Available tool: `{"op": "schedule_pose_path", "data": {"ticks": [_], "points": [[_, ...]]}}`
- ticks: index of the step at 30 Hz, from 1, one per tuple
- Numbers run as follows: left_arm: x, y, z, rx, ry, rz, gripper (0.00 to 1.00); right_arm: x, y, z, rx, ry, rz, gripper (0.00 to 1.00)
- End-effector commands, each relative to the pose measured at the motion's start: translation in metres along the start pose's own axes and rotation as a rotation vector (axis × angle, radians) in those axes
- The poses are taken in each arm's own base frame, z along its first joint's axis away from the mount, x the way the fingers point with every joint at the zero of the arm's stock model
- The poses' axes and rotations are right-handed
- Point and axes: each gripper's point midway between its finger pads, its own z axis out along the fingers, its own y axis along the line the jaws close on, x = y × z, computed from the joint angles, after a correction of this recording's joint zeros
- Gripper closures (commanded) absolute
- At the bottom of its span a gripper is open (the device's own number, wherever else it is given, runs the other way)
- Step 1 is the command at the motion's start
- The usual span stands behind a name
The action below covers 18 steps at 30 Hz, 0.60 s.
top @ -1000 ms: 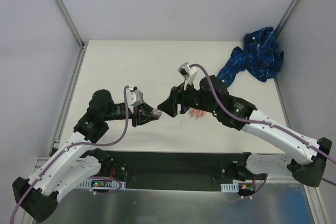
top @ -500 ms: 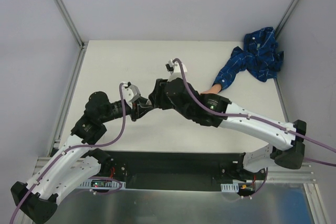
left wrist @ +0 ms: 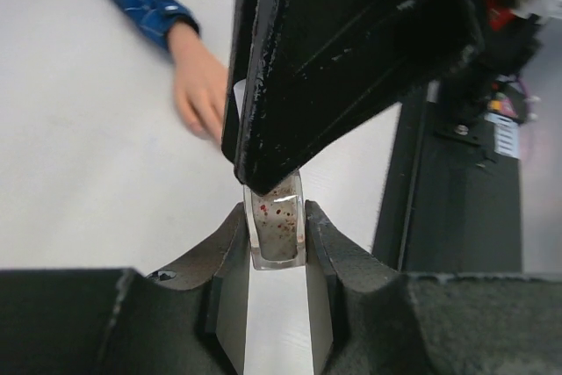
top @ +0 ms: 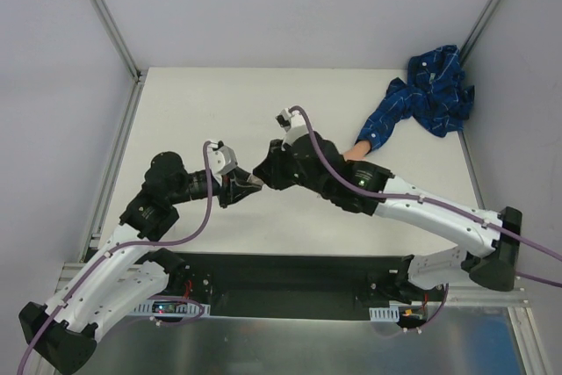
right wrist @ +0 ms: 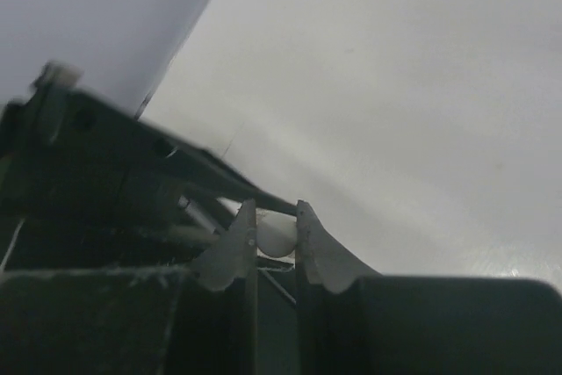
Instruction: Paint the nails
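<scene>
My left gripper (left wrist: 275, 217) (top: 244, 187) is shut on a small clear polish bottle (left wrist: 277, 233) with red specks, held above the table. My right gripper (right wrist: 275, 215) (top: 262, 175) meets it tip to tip, its jaws shut on the bottle's round white cap (right wrist: 277, 236). From the left wrist view the right gripper's black body (left wrist: 351, 59) covers the bottle's top. The flesh-coloured mannequin hand (left wrist: 200, 85) (top: 356, 152) lies flat on the table beyond, with its blue patterned sleeve (top: 421, 98). The nails are too small to make out here.
The sleeve's cloth bunches in the far right corner of the white table (top: 202, 111). The right arm (top: 413, 208) stretches across the table in front of the mannequin hand. A black strip (top: 290, 274) runs along the near edge between the arm bases.
The right arm moved the last little way to the left gripper, and its jaws shut on the bottle's cap. The left gripper kept its hold on the bottle.
</scene>
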Motion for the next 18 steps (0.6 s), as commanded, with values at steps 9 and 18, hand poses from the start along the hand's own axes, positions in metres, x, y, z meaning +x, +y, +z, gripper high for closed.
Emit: {"op": "schedule_pose_path", "data": {"ticks": [9, 18], "points": [[-0.03, -0.101, -0.03, 0.639, -0.072, 0.065, 1.0, 0.018, 0.057, -0.079, -1.134, 0.169, -0.29, 1.0], [-0.026, -0.073, -0.016, 0.432, -0.068, 0.095, 1.0, -0.01, 0.037, -0.064, -0.848, 0.068, -0.213, 0.67]]}}
